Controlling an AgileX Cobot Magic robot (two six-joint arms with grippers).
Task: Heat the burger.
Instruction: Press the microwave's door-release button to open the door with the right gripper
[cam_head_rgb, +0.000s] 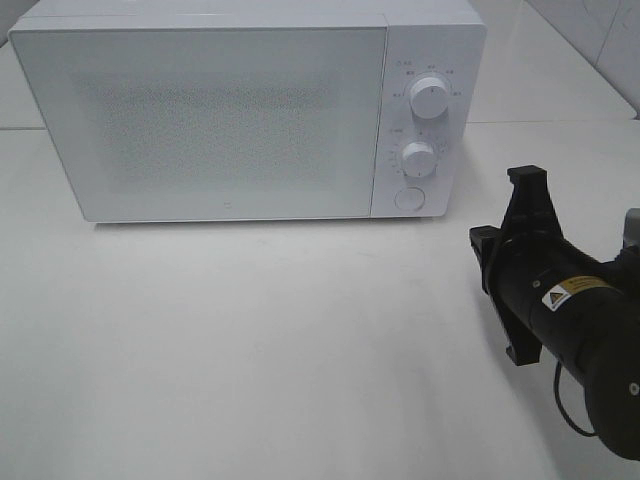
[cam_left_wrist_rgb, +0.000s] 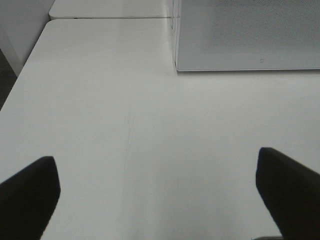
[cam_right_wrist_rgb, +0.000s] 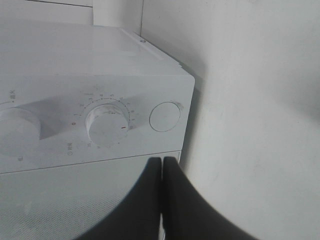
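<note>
Burger nowhere in sight; maybe behind the microwave (cam_head_rgb: 220, 110) door, shut and frosted, cannot tell. Judging by that, at the dial-setting step: right hand (cam_right_wrist_rgb: 161, 172) pinched closed, empty, close to the lower knob (cam_right_wrist_rgb: 106, 127); left hand (cam_left_wrist_rgb: 160, 200) spread open, empty, over the tabletop (cam_left_wrist_rgb: 125, 100). Next: probably parting fingers to grip and twist. Dial markings and arm sticker (cam_head_rgb: 558, 297) too small to read.

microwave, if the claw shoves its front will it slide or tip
The microwave is a wide, low box sitting flat on the table, so it probably won't tip. It looks bulky and likely heavy, though the smooth table might let it slide slightly. Its glossy casing is probably slippery.
</note>
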